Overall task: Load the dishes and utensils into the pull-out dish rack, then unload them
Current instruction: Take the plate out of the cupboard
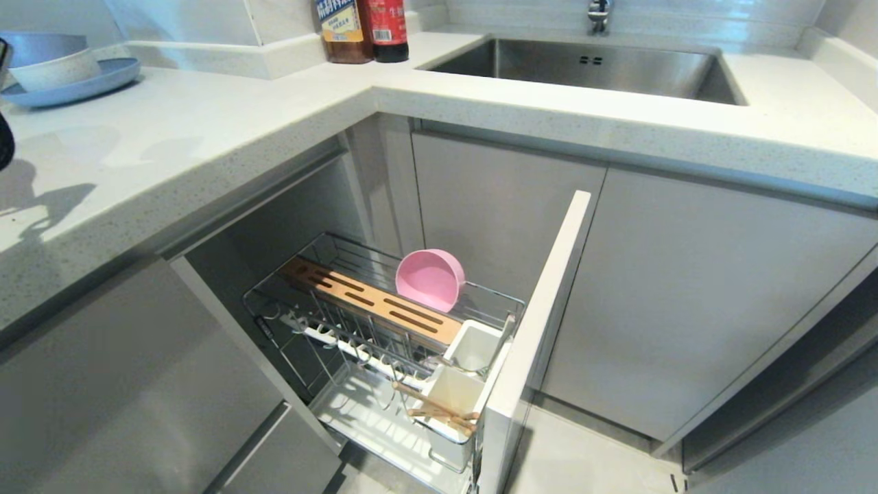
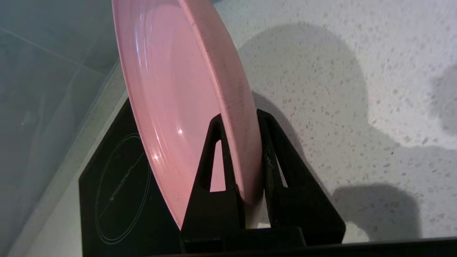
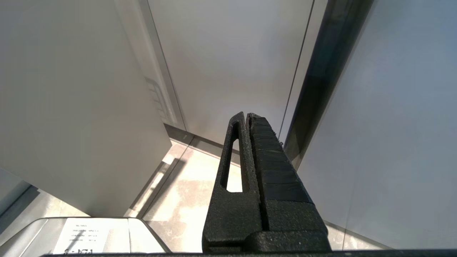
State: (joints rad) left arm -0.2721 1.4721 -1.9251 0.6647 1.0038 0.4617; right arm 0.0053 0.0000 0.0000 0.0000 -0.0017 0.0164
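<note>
- While the pull-out dish rack (image 1: 384,322) stands drawn out of the cabinet below the counter corner, its pale front panel (image 1: 542,322) juts toward the near right.
- Leaning on edge in the wire basket, the pink bowl (image 1: 431,278) sits at the far right end of the slotted wooden strip (image 1: 374,302), touching it.
- Two white utensil cups (image 1: 473,346) sit just inside the front panel; the far one has metal utensils leaning on its rim, and the wooden chopsticks (image 1: 439,408) lie slanted across the near cup's rim.
- Below the wires, a white tray (image 1: 363,412) lines the rack's bottom.
- At the far left of the counter (image 1: 206,130), a blue plate (image 1: 75,86) carries stacked blue and whitish bowls (image 1: 51,62).
- Beyond the corner, two bottles (image 1: 363,31) stand left of the steel sink (image 1: 597,65).
- Over the speckled counter, beside a black induction hob (image 2: 117,192), the left gripper (image 2: 241,121) is clamped on the rim of the pink plate (image 2: 171,92), holding it on edge and clear of the surface.
- Down beside the cabinet fronts, the right gripper (image 3: 246,117) points toward the floor with its fingers pressed together, holding nothing.
- No fork can be made out anywhere.
</note>
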